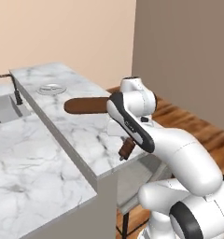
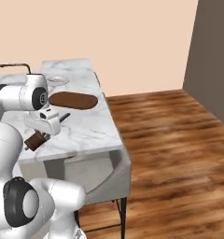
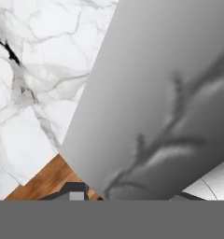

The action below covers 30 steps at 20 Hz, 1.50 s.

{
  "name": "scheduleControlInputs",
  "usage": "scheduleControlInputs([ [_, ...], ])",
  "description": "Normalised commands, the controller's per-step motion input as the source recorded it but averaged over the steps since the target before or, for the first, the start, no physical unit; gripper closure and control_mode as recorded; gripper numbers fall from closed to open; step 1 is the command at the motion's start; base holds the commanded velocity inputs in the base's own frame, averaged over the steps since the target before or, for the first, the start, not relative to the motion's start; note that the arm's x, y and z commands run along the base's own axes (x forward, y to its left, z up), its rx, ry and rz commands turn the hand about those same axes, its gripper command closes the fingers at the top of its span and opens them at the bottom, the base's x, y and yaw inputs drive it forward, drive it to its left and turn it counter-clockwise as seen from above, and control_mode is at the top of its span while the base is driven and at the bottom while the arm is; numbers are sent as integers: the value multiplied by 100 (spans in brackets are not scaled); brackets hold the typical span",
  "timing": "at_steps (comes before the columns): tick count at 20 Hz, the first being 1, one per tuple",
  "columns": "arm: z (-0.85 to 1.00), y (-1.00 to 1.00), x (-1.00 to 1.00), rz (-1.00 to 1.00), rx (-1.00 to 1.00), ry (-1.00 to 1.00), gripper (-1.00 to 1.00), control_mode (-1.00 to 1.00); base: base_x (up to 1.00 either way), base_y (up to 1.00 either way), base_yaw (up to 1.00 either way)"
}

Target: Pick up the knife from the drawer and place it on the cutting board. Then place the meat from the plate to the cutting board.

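Gripping knife by handle above marble counter — gripper closed on it; cutting board, plate beyond.

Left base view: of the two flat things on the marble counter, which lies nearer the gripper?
The oval dark brown cutting board; the round pale plate sits beyond it, farther from the gripper.

Soft, even rendered light is filling both base views, bright and without glare. The marble counter is casting little shadow. Edges are looking slightly soft and low in resolution. In the hand view a close grey surface is reading smooth, shaded and blurred.
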Motion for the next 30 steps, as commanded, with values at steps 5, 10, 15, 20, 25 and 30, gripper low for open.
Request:
scheduleControlInputs([
  [5,0,0,0,0,0,0,100,100,-27,-100,-31],
  [10,0,0,0,0,0,0,100,100,-99,-100,-15],
  [15,0,0,0,0,0,0,100,100,-36,-98,-45],
  [20,0,0,0,0,0,0,100,100,0,-45,-91],
  [25,0,0,0,0,0,0,100,100,0,-14,-97],
  [30,0,0,0,0,0,0,100,100,38,39,-83],
])
